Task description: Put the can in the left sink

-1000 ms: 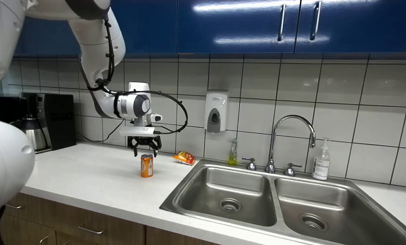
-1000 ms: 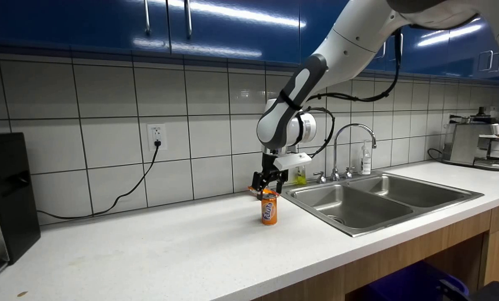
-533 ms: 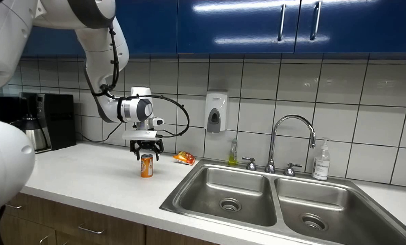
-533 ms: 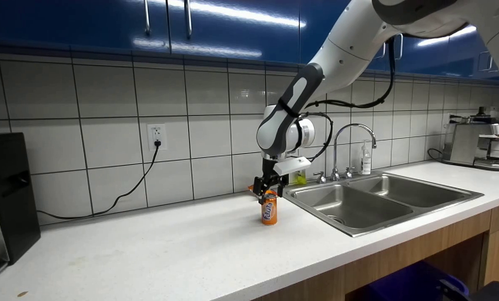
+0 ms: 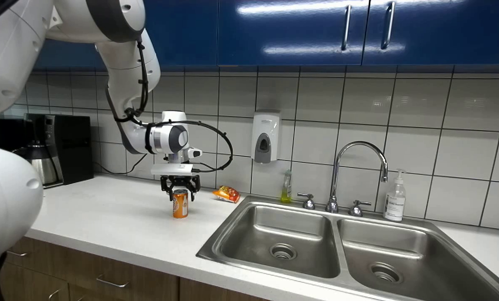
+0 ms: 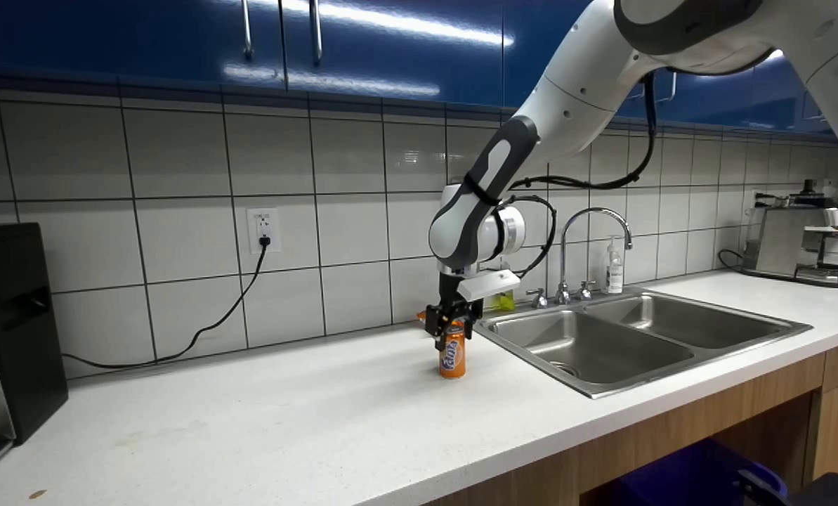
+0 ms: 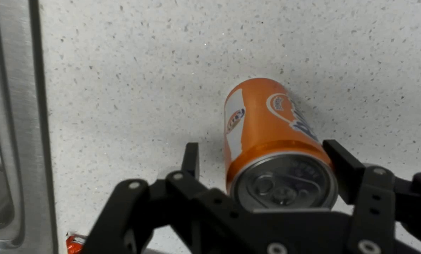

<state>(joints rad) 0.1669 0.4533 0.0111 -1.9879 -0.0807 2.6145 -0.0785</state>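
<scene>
the wide jaws have lowered astride the orange cylindrical metal can (image 5: 180, 206), upright on the speckled white bench (image 5: 119, 217); grasping looks next. in an exterior view the rectangular stainless-steel left sink (image 5: 251, 244) lies 4 o'clock from the can.

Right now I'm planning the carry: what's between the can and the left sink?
Bare counter, in both exterior views; above it, one claw finger, in the wrist view.
</scene>
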